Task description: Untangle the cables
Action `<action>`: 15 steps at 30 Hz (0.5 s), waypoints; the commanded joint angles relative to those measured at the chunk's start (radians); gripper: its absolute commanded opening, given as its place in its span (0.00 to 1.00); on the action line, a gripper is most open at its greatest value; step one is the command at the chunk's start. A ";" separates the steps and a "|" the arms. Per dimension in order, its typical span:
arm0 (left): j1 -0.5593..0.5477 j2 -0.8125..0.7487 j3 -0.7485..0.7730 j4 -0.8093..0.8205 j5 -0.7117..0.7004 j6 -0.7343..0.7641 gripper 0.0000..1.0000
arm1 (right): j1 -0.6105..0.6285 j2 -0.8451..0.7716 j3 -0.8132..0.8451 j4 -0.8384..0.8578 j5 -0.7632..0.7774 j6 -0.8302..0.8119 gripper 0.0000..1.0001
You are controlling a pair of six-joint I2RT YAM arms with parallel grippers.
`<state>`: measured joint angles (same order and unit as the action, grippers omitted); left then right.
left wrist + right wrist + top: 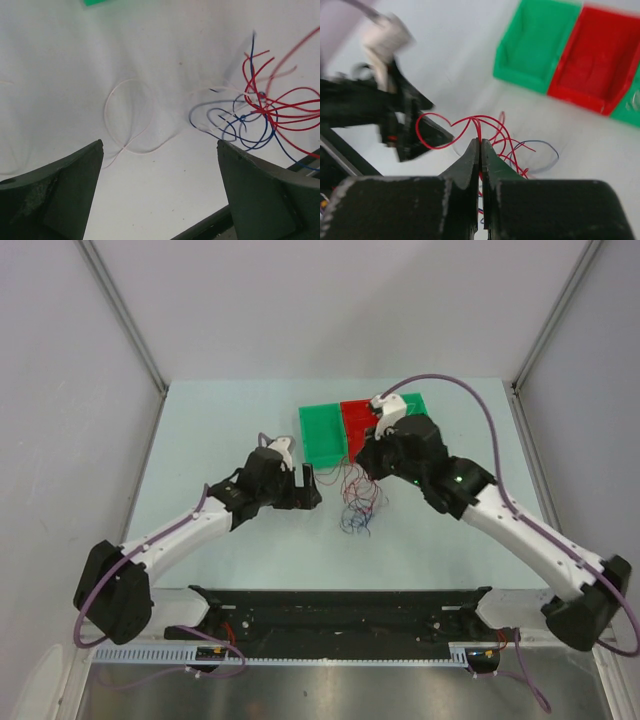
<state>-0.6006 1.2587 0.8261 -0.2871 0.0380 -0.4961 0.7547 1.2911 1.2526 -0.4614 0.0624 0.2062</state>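
Note:
The cables [358, 502] lie as a loose tangle of thin red, dark blue and whitish wires on the table in front of the bins. My right gripper [480, 143] is shut on red wires [443, 121] and holds them lifted above the table; a blue loop [546, 151] lies below. In the top view the right gripper [358, 464] sits over the tangle's far end. My left gripper [160, 167] is open and empty, low over the table just left of the tangle [310, 486]. A whitish loop [127, 117] lies ahead of it, with red wires [282, 102] and blue wires [242, 125] to its right.
Three bins stand in a row behind the tangle: a green bin [322, 430], a red bin [357, 418] and another green bin [417, 403]. The first two show in the right wrist view, green [537, 45] and red [600, 60]. A black rail [340, 605] runs along the near table edge.

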 commanded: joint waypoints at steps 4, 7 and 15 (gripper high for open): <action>-0.008 0.004 0.067 0.139 0.219 0.080 1.00 | 0.003 -0.220 -0.001 0.302 -0.084 -0.068 0.00; -0.031 -0.038 0.042 0.225 0.333 0.106 1.00 | 0.005 -0.243 -0.001 0.346 -0.110 -0.077 0.00; -0.094 -0.148 -0.002 0.399 0.381 0.111 1.00 | 0.005 -0.243 -0.002 0.352 -0.082 -0.028 0.00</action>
<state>-0.6796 1.1667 0.8303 -0.0200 0.3779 -0.4007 0.7574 1.0470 1.2510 -0.1532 -0.0326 0.1562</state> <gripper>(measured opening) 0.996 0.012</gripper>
